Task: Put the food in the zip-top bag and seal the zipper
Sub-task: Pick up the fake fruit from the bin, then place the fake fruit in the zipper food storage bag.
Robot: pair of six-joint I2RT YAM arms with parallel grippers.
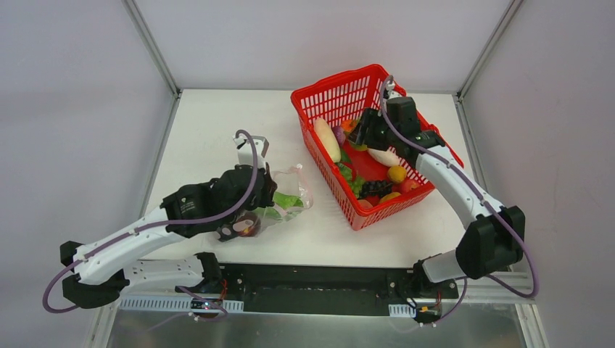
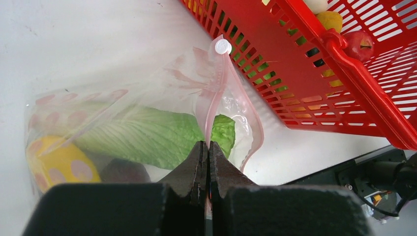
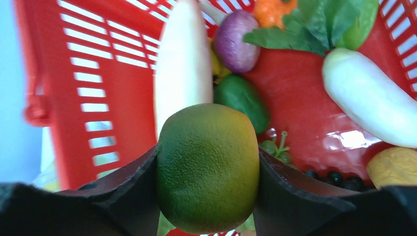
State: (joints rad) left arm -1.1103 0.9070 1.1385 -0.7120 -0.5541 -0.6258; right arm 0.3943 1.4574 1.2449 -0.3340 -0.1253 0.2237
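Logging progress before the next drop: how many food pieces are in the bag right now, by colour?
Green leafy piece: 1
Yellow piece: 1
Dark purple piece: 1
Total visible in the zip-top bag: 3

A flat white rectangular worktop [image 1: 210, 123] fills the middle of the top view. Behind its far edge stands a plain pale grey back wall panel [image 1: 319, 36]. Similar pale panels close the left side [image 1: 65, 109] and the right side [image 1: 558, 94]. Thin silver metal posts [image 1: 152, 47] rise at both far corners. Along the near edge runs a black base strip [image 1: 319, 286], then a white slotted rail [image 1: 156, 303] and a dull grey metal surface [image 1: 319, 330]. The light is soft and even, and the shadows are weak.
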